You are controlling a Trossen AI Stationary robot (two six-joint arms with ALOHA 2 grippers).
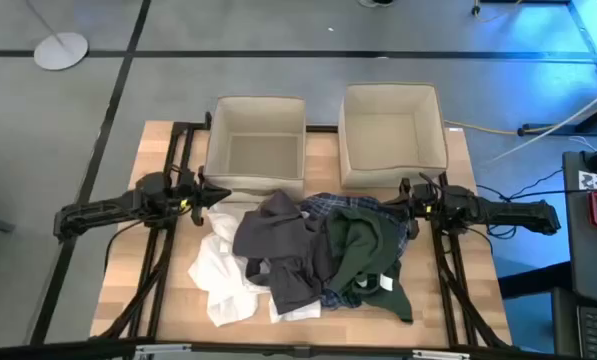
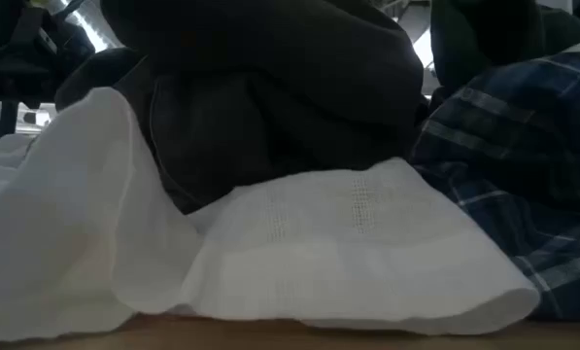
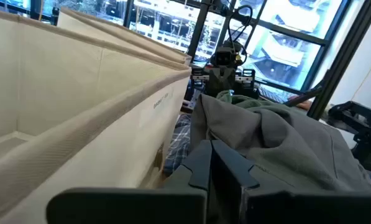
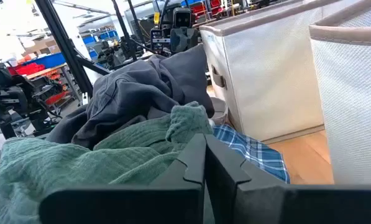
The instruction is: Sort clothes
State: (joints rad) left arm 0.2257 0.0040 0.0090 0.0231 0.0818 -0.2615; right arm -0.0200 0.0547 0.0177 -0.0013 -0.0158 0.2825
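The clothes lie in one pile on the near middle of the table: a dark grey garment (image 1: 278,245) on top, a dark green one (image 1: 363,250) at its right, a blue-and-white plaid shirt (image 1: 328,208) under them, and white shirts (image 1: 218,275) at the left. My left gripper (image 1: 218,194) is shut and empty at the pile's far left, beside the left box. My right gripper (image 1: 405,208) is shut and empty at the pile's far right. In the wrist views the grey garment (image 3: 278,143) and the green one (image 4: 98,155) lie just ahead of the shut fingers.
Two beige square fabric boxes stand side by side at the table's far side, the left one (image 1: 218,140) and the right one (image 1: 346,130), both open at the top. In the low view a white shirt (image 2: 319,253) fills the foreground. Bare wood shows at the near left and right.
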